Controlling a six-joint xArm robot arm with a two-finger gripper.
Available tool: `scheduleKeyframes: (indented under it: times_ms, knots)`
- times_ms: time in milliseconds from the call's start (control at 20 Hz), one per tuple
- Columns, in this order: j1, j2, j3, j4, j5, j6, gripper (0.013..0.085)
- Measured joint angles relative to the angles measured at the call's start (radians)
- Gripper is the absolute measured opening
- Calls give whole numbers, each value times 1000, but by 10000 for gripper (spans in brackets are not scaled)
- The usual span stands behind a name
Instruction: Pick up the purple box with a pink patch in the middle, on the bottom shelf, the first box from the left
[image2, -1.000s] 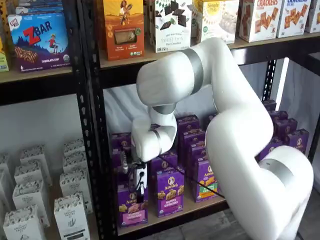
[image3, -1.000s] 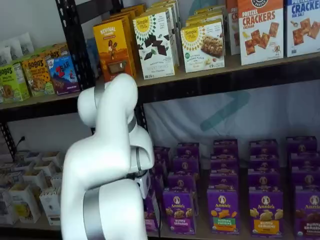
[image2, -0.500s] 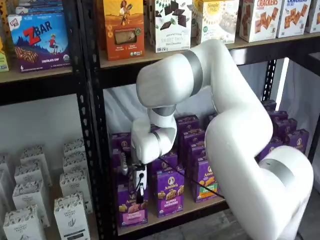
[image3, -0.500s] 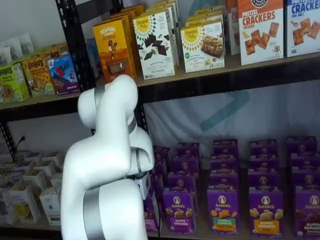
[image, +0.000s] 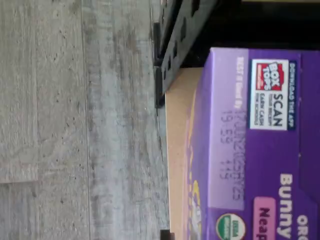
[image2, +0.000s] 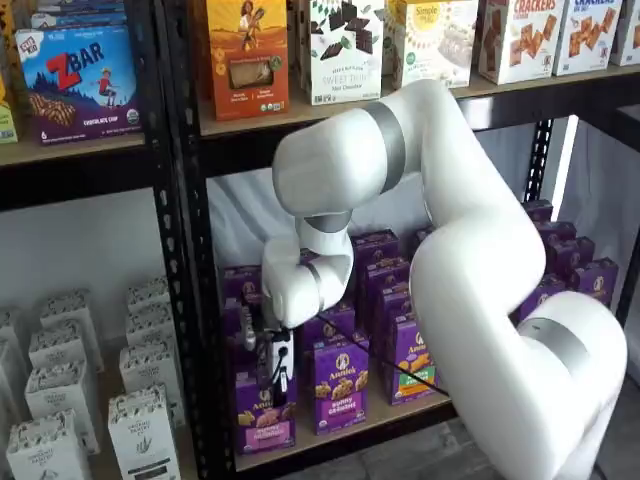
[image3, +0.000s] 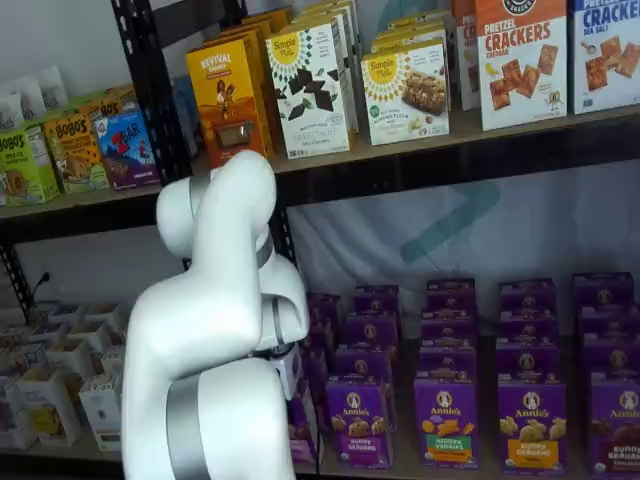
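Purple box upright on bottom shelf, label facing front.

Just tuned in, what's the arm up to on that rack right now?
The arm has its gripper down at the purple box with the pink band, at the left end of the front row on the bottom shelf. The box stands upright on the board, not lifted. Whether the jaws have closed on it cannot be told from these views. The wrist view shows the box's top close up at the shelf's front edge.
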Motion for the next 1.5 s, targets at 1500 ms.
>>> scheduleKeyframes:
  times_ms: [1500]
  knots:
    - [-5,6,-9,-38,18,30,290]
